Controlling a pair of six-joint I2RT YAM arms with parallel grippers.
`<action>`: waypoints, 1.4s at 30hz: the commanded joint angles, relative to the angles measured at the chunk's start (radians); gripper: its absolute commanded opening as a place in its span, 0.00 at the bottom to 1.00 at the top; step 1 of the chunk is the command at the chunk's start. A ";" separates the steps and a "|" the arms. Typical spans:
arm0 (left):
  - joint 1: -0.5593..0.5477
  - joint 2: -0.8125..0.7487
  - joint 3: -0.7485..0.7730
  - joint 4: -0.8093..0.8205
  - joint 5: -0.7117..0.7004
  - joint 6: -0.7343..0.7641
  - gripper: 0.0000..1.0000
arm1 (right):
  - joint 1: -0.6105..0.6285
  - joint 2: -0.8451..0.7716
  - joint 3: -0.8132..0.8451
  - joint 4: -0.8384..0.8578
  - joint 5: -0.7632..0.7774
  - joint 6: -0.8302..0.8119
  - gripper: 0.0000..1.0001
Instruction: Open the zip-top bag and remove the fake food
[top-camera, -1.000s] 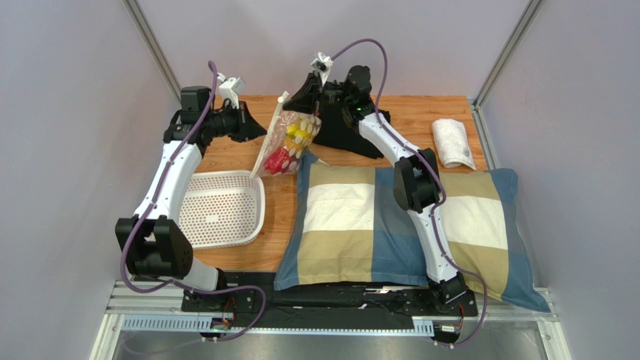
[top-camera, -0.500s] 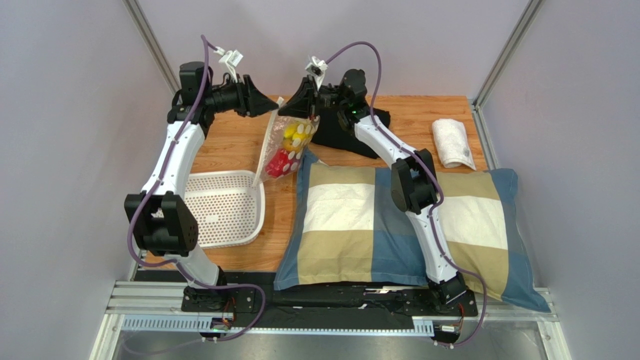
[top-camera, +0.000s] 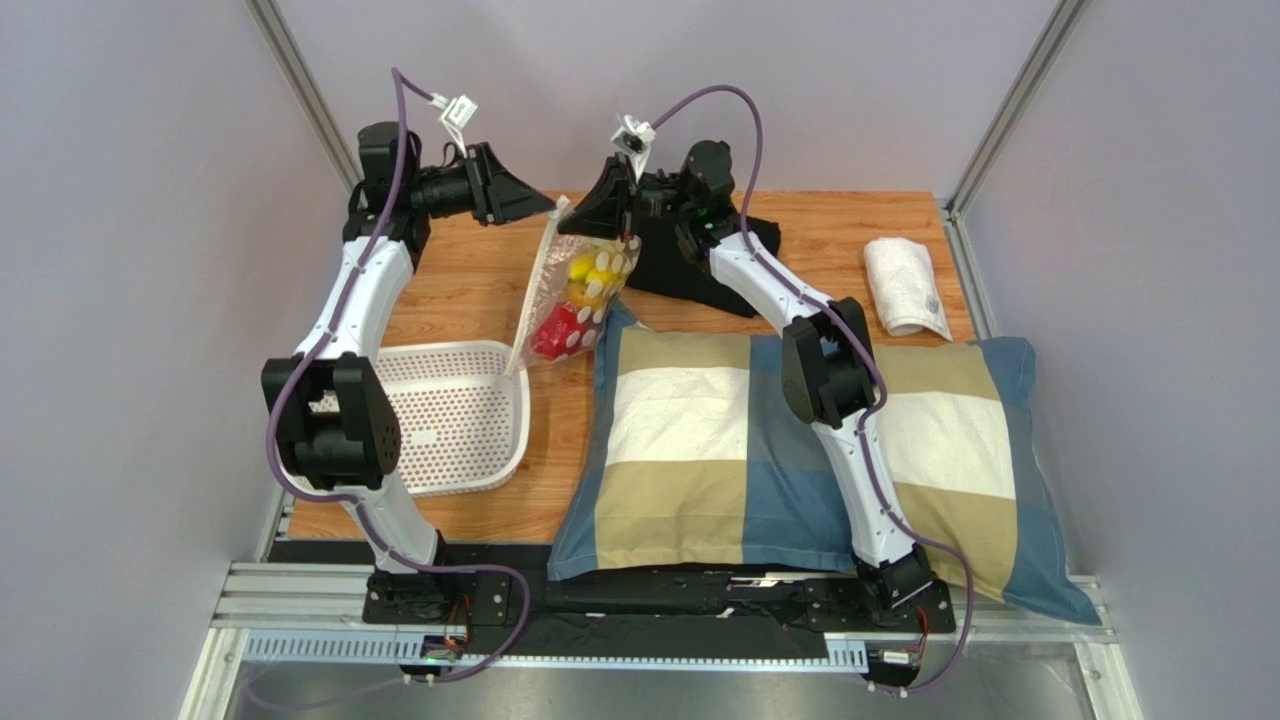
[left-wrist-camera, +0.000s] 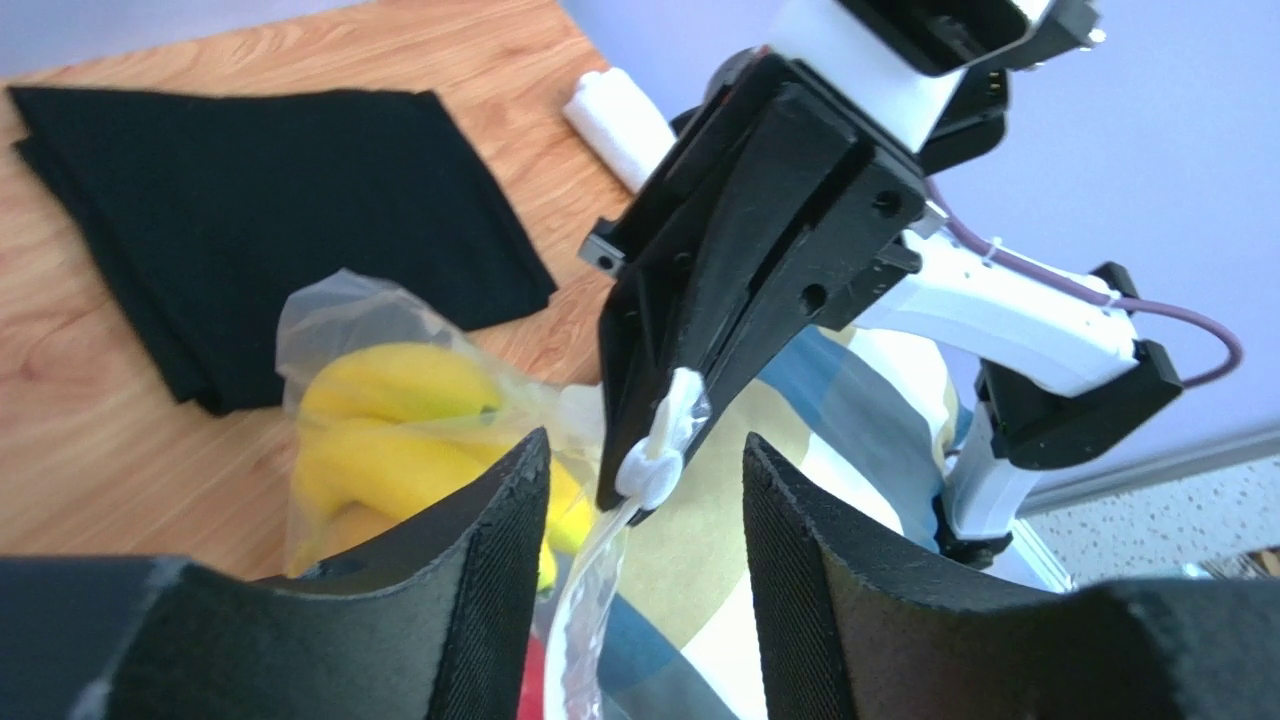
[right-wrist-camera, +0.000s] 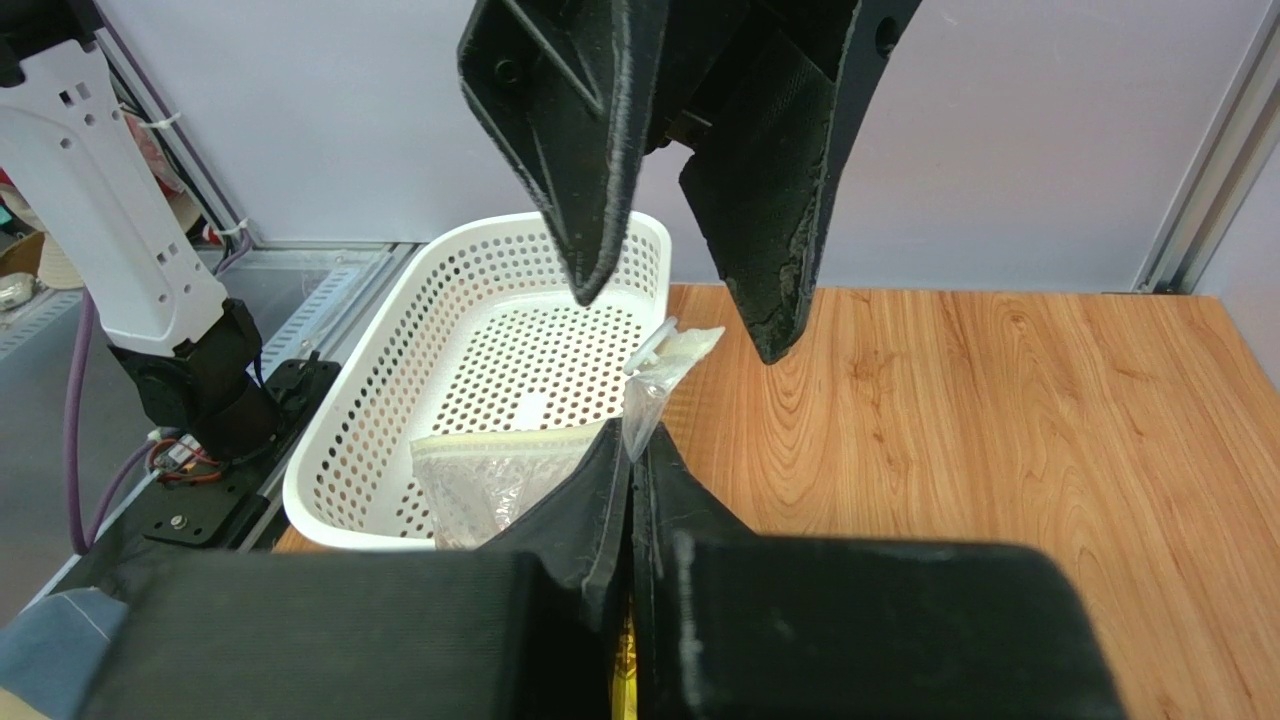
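Hanging above the far side of the tabletop (top-camera: 466, 293), at about 12 o'clock in the top view, the zip-top bag (top-camera: 544, 285) is pinched by its top edge in the right pincer (top-camera: 598, 228). The right pincer's fingers are pressed tight together on the plastic. The fake food sits inside the bag: a yellow banana bunch (top-camera: 597, 270) is uppermost and a red pepper (top-camera: 559, 324) is lower down.

The left pincer (top-camera: 544, 207) sits at 9 o'clock from the bag's top. Its fingers are half open and hold nothing. In the left wrist view the bag's white top corner (left-wrist-camera: 658, 450) lies in the gap between those fingers. Whether it touches either finger cannot be told. The bananas (left-wrist-camera: 394, 435) show through the clear plastic there.

A white perforated tray (top-camera: 519, 405) lies at 8 o'clock. A plaid pillow (top-camera: 706, 435) lies at 5 o'clock and a rolled white towel (top-camera: 906, 285) at 2 o'clock. A folded black cloth (top-camera: 694, 281) lies just at 3 o'clock of the bag.
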 joint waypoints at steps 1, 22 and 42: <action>0.000 -0.002 -0.043 0.309 0.128 -0.193 0.56 | 0.006 -0.034 0.012 0.063 0.002 0.009 0.00; -0.011 0.009 0.004 0.046 0.124 -0.012 0.36 | 0.015 -0.032 0.032 0.038 -0.001 0.000 0.00; -0.091 -0.060 0.216 -0.440 -0.008 0.332 0.00 | 0.026 -0.058 0.124 -0.238 -0.150 -0.178 0.32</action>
